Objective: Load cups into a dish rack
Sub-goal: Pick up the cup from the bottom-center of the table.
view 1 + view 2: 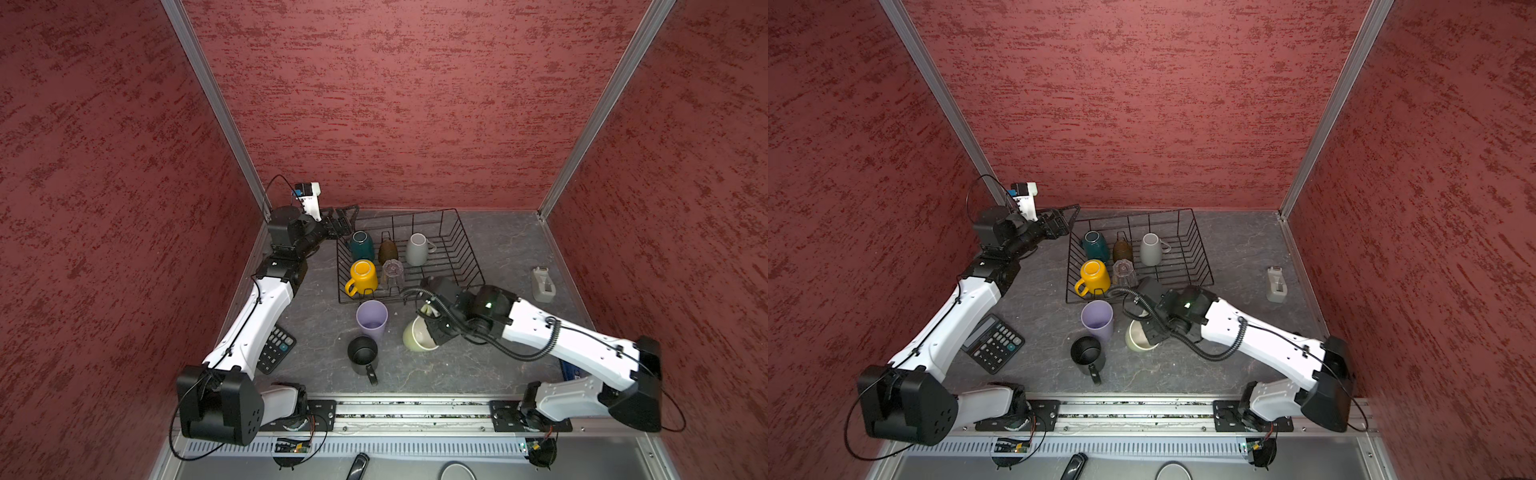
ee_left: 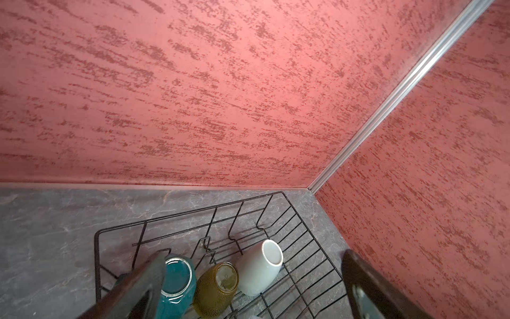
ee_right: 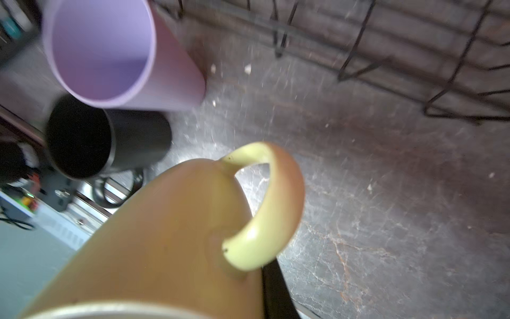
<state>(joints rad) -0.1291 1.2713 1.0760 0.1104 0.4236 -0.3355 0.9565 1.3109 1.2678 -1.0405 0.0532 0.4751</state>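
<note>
Now my left tool (image 1: 348, 219) gapes wide at the far left corner of the dish rack (image 1: 464, 245), yellow mug (image 1: 362, 274) among the cups inside; lilac tumbler (image 1: 371, 320) and black mug (image 1: 363, 355) stand on the surface (image 1: 457, 365) before it; my right tool (image 1: 434, 332) is clamped on the tilted cream mug (image 1: 415, 336).

Your left forearm runs toward 1 o'clock; the left hand (image 1: 345, 220) points toward 3 o'clock with its jaws spread wide. Your right forearm runs toward 10 o'clock, wrist pitched down; the right hand (image 1: 433, 330) is clamped on the cream mug (image 1: 415, 337).
</note>
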